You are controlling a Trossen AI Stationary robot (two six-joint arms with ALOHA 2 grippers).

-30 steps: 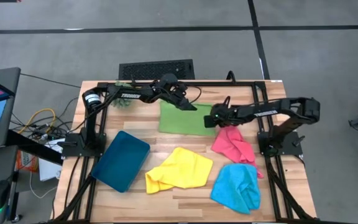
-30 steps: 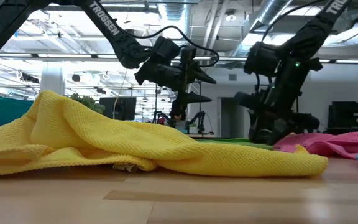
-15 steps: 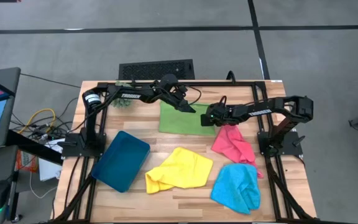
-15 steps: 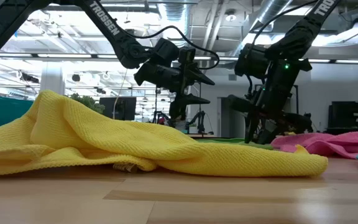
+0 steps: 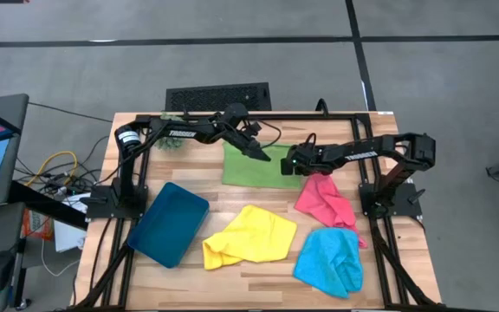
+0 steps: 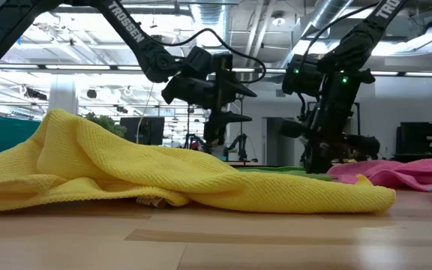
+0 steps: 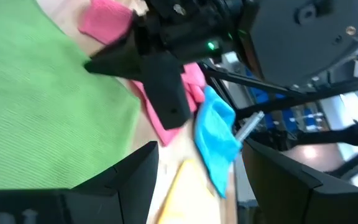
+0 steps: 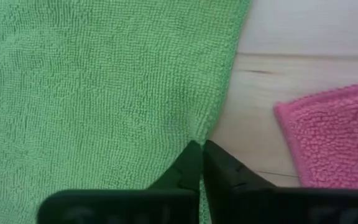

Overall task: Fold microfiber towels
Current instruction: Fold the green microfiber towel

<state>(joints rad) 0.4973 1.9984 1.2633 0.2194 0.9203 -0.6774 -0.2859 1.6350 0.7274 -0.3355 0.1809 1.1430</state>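
The green towel (image 5: 245,166) lies spread flat on the table's far middle. My right gripper (image 5: 286,162) is shut at the towel's right edge, its tips down at the table in the low view (image 6: 317,166). My left gripper (image 5: 264,155) is open and empty, hovering above the green towel's far right part (image 7: 36,106). The pink towel (image 5: 326,201), yellow towel (image 5: 249,236) and light blue towel (image 5: 329,260) lie crumpled on the table nearer the front. My right gripper pinches the green towel's right edge (image 8: 205,127) between its two fingertips (image 8: 191,163). The fingers come slanting down from the table's right side. The edge puckers a little toward the tips, and the rest of the towel lies flat on the table.
A dark teal tray (image 5: 167,223) lies at the front left. A small green plant ball (image 5: 174,144) sits at the far left. The pink towel's corner (image 8: 334,137) lies close beside my right gripper. Black frame rails run along the table's sides.
My right gripper has closed on the green towel's right edge. The green towel has stayed flat where it was.
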